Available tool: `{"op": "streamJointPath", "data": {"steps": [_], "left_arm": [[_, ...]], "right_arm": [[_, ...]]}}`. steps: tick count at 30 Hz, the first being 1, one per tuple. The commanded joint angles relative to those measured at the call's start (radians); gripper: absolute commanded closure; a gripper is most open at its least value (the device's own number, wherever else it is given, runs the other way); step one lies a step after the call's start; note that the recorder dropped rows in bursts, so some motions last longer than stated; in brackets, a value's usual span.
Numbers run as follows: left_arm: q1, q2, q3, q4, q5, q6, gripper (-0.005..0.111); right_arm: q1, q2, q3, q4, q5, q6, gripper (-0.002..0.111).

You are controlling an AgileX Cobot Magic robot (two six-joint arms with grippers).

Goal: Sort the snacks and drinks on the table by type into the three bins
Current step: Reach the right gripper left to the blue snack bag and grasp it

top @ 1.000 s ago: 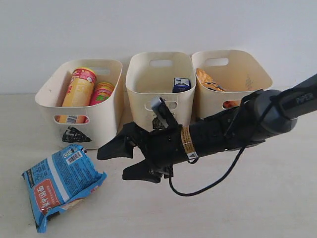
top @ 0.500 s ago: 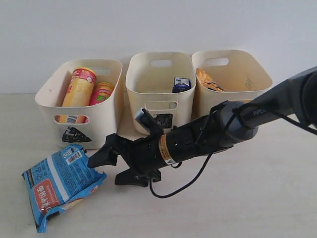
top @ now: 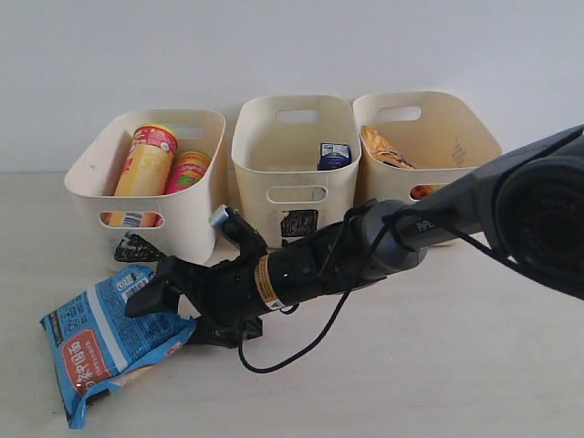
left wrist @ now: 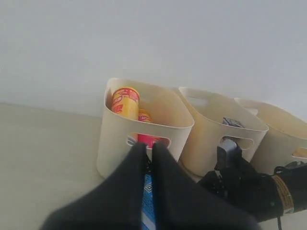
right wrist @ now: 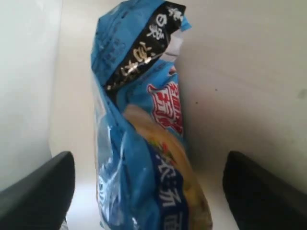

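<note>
The blue packet (right wrist: 136, 91) lies between fingers of the wide-apart right end effector (right wrist: 151, 191).

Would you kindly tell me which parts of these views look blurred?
Exterior view: mostly sharp, right gripper included. Left wrist view: the shut left gripper is a dark blur near the lens. Right wrist view: blue packet fairly clear, gripper fingers blurred.

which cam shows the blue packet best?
Exterior view: nearly the whole blue packet shows, lying on the table. Right wrist view has it close up between the open right fingers, one end cropped. Left wrist view shows only a blue sliver between the left fingers.
</note>
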Motion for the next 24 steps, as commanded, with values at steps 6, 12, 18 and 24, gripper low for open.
{"op": "streamJointPath", "data": {"steps": [6, 12, 18, 24], "left_arm": [[0.002, -0.002, 0.004, 0.008, -0.015, 0.008, 0.102], [0.002, -0.002, 0.004, 0.008, -0.015, 0.008, 0.102], [0.002, -0.002, 0.004, 0.008, -0.015, 0.008, 0.102], [0.002, -0.002, 0.004, 0.008, -0.024, 0.008, 0.102]], "right_arm": [[0.026, 0.048, -0.049, -0.001, 0.035, -0.002, 0.031], [0.036, 0.048, -0.049, -0.047, 0.029, -0.002, 0.045], [0.037, 0.048, -0.049, -0.099, -0.015, -0.002, 0.070], [-0.002, 0.048, -0.049, -0.117, -0.092, -0.004, 0.108]]}}
